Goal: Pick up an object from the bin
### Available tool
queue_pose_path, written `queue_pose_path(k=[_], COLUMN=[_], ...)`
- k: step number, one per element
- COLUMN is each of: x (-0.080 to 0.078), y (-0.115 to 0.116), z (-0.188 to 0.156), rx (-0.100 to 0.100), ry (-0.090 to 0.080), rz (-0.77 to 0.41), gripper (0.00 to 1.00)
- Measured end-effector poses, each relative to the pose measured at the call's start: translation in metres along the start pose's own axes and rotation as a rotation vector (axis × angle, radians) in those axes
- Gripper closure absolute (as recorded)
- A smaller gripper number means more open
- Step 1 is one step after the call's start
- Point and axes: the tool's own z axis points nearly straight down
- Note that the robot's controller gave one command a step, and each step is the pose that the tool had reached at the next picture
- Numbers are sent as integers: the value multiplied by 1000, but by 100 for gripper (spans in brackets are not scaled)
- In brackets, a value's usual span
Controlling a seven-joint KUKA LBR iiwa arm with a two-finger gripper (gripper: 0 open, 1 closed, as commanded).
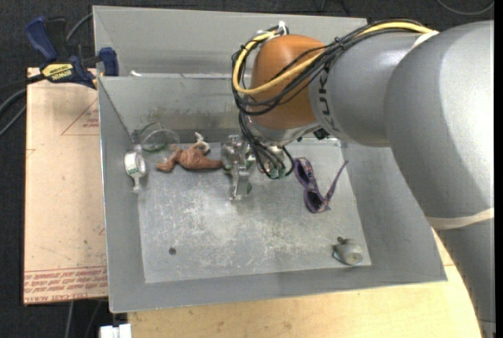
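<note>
My gripper [239, 189] hangs low over the bin floor, a little left of the middle and toward the back. Just to its left lies a brown toy animal [189, 159], its right end close to the gripper body. Whether the two touch is hidden. To the right, a pair of purple glasses [314, 189] lies on the floor, apart from the gripper. I see nothing held.
A clear, green-tinted piece [157, 138] and a small white-and-green thing [135, 166] lie by the left wall. A small grey lump [348, 251] sits near the front right corner. The arm and its orange cover with cables hang over the back right.
</note>
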Motion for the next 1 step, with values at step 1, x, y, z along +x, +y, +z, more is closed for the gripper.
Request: queue_pose_path(k=[1], x=[0], y=[0], z=[0], rx=[0], ry=[0], rz=[0], gripper=[100])
